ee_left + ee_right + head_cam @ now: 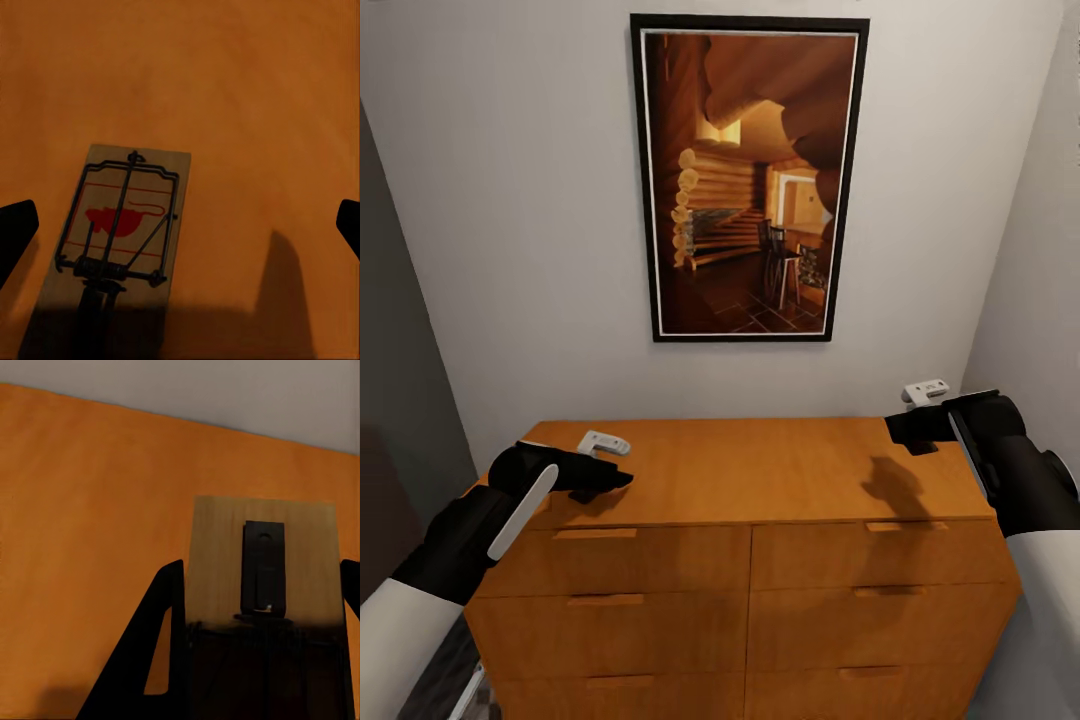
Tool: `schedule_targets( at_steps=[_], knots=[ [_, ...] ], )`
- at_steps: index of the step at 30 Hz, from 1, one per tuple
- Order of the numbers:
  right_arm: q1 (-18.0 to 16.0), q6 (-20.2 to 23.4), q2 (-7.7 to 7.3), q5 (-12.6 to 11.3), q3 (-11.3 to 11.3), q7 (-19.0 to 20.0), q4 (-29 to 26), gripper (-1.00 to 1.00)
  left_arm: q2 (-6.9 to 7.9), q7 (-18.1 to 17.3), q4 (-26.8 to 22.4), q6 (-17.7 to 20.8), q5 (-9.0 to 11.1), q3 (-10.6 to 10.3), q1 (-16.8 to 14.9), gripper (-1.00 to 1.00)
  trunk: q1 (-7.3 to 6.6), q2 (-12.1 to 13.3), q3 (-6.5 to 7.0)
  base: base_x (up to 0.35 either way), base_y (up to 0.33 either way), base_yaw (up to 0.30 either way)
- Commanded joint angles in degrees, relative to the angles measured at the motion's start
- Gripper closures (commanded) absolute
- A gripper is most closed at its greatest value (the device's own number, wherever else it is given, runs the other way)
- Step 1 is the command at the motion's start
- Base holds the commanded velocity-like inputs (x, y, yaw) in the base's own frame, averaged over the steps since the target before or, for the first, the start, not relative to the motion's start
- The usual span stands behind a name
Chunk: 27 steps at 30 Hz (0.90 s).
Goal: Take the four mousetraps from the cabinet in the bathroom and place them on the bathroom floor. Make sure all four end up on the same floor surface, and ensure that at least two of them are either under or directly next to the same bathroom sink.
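Observation:
A tan mousetrap (124,225) with dark wire and a red spot lies flat on the top of the orange-brown cabinet (760,470). My left gripper (184,225) hangs over it, open, its black fingertips (16,229) far apart on either side. In the head view that left gripper (610,480) sits low over the cabinet's front left corner. My right gripper (912,430) is raised above the back right corner and casts a shadow on the wood. Its fingers (169,637) are shut on a second mousetrap (217,555). Other mousetraps are out of view.
The cabinet's drawers (650,560) with slim bar handles are all closed. A framed picture (750,180) hangs on the pale wall behind. A side wall (1030,250) stands close on the right and a darker wall (400,380) on the left.

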Motion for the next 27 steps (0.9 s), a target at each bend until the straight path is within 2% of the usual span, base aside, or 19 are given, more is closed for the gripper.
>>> schedule_targets(
  at_steps=[1, 16, 27],
  knots=[
    [-0.1, 0.2, -0.04, 0.5, 0.1, 0.5, 0.0, 1.0, 0.06, -0.6, 0.0, 0.1, -0.6, 0.0, -0.1, -1.0, -0.01, 0.0, -0.07, -0.042, 0.0, 0.0],
    [-0.1, 0.2, -0.11, 0.5, 0.1, 0.4, 1.1, 1.0, 0.19, -0.6, 0.4, 0.1, -0.8, 0.0, -0.1, -1.0, -0.01, 0.0, -0.07, -0.009, 0.0, 0.0],
    [-0.1, 0.2, -0.04, 0.7, 0.1, 0.4, 1.9, 1.0, 0.22, 0.3, 2.5, 0.1, -0.8, 0.1, -0.1, -1.0, -0.01, 0.0, -0.07, 0.0, 0.0, 0.0]
  ],
)
